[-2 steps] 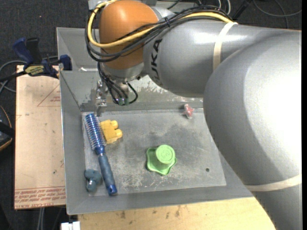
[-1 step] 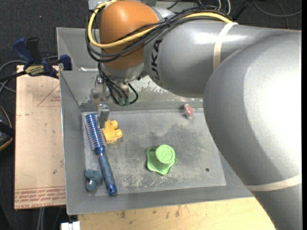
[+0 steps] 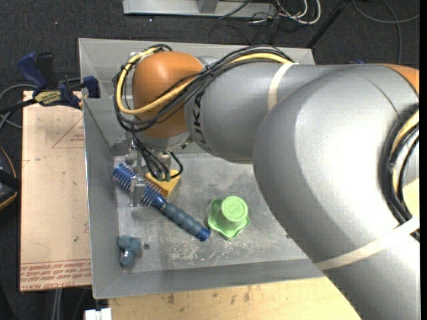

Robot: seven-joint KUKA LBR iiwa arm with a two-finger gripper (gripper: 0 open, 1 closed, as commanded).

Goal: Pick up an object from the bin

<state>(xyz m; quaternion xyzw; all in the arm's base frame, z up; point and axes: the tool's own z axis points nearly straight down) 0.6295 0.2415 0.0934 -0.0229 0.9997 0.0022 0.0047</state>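
While the big grey arm (image 3: 300, 152) with its orange wrist cover (image 3: 160, 92) reaches in from the right and overhangs the far and right of the grey metal bin (image 3: 193, 253), your gripper (image 3: 141, 187) sits low near the bin's left wall. It is down at the bristled end of a blue brush with a dark blue rod handle (image 3: 181, 219). Whether the gripper is spread or closed on the bristles you cannot tell. The brush's long axis runs from the gripper towards the near right, with the handle tip just beside a light green lobed plastic cap (image 3: 228, 217). A small yellow block (image 3: 168, 181) lies close on the gripper's right. A little grey-blue lump (image 3: 128, 249) rests well apart in the near left corner. I judge the left wall tight; open floor lies near and right.
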